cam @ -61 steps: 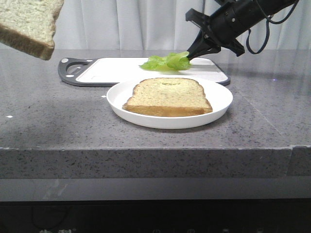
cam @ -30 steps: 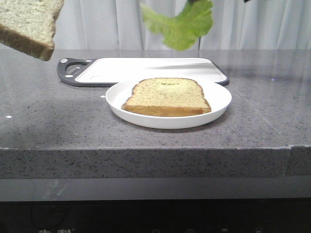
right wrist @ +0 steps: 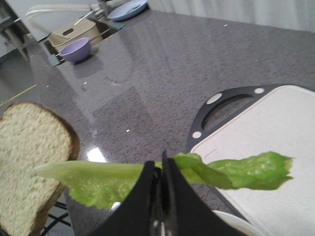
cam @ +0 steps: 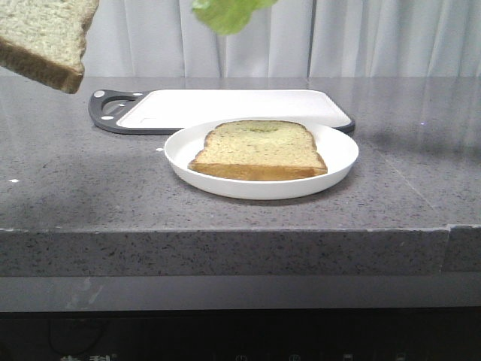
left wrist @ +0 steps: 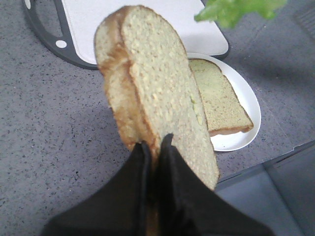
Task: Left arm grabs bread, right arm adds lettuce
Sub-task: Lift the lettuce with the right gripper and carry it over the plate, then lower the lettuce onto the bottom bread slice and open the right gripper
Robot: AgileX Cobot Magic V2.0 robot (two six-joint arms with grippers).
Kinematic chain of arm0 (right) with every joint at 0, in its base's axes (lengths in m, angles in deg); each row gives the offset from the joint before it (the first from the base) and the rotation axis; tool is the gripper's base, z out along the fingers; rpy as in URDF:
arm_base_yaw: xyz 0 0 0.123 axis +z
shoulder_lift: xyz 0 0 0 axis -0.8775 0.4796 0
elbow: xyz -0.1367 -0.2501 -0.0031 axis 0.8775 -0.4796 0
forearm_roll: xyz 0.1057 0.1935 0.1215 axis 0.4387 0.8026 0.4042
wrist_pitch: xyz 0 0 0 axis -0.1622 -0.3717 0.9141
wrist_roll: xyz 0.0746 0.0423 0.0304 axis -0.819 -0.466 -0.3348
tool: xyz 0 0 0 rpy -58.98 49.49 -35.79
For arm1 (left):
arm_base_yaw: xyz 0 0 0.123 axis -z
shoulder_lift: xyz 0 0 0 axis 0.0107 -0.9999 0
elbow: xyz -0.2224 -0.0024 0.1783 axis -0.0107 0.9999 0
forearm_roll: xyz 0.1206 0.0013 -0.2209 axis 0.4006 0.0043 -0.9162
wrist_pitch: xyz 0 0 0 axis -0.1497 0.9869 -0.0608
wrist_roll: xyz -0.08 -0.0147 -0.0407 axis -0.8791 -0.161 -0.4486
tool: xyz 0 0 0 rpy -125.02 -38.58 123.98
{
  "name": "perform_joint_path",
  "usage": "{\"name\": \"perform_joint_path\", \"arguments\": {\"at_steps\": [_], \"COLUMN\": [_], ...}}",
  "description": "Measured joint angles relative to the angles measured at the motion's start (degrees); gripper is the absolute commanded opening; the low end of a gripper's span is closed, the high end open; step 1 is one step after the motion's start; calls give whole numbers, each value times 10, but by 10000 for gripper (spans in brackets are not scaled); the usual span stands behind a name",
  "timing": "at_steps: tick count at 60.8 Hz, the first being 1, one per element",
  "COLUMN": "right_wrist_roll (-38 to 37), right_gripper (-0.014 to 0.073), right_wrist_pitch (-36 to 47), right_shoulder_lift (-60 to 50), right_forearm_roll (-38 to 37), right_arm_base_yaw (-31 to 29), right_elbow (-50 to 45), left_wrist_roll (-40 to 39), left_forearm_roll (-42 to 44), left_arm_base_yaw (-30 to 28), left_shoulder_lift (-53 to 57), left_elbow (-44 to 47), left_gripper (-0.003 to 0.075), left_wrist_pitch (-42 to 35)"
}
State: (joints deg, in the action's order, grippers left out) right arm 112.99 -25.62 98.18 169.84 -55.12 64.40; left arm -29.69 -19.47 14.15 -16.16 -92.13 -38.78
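The bread [cam: 43, 37] hangs high at the upper left of the front view, a thick slice with a golden-brown crust. My left gripper [left wrist: 154, 147] is shut on its lower edge, the bread [left wrist: 152, 93] standing on edge between the fingers. The lettuce [cam: 225, 13] hangs at the top edge of the front view, above and left of the plate. My right gripper [right wrist: 160, 164] is shut on the lettuce [right wrist: 123, 179], which spreads to both sides of the fingers. Neither gripper shows in the front view.
A white plate [cam: 338, 162] near the table's front holds a thinner slice with a dimpled centre [cam: 259, 149]. Behind it lies a white cutting board [cam: 225, 105] with a dark handle [cam: 105, 109]. A purple bowl [right wrist: 76, 49] and a basket [right wrist: 74, 32] show far off.
The lettuce has risen from the cutting board and moved left, now mostly above the frame's top edge. The right arm has left the front view. The bread has stayed still.
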Motion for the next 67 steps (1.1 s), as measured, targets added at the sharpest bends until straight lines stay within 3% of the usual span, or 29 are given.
{"name": "perform_joint_path", "arguments": {"at_steps": [17, 32, 49, 67], "right_wrist_roll": [116, 135, 50, -34], "right_gripper": [-116, -116, -116, -116], "right_wrist_pitch": [-16, -7, 53, 94], "right_shoulder_lift": [4, 42, 48, 48], "right_forearm_roll": [6, -40, -148, -191], "right_arm_base_yaw": [31, 32, 32, 32], "right_elbow": [-69, -98, -111, -111], "left_wrist_roll": [0, 0, 0, 0], "left_forearm_roll": [0, 0, 0, 0], "left_arm_base_yaw": [0, 0, 0, 0], "left_shoulder_lift": [0, 0, 0, 0], "left_elbow": [0, 0, 0, 0], "left_gripper": [-20, -20, -20, -20], "left_wrist_pitch": [0, 0, 0, 0]}}
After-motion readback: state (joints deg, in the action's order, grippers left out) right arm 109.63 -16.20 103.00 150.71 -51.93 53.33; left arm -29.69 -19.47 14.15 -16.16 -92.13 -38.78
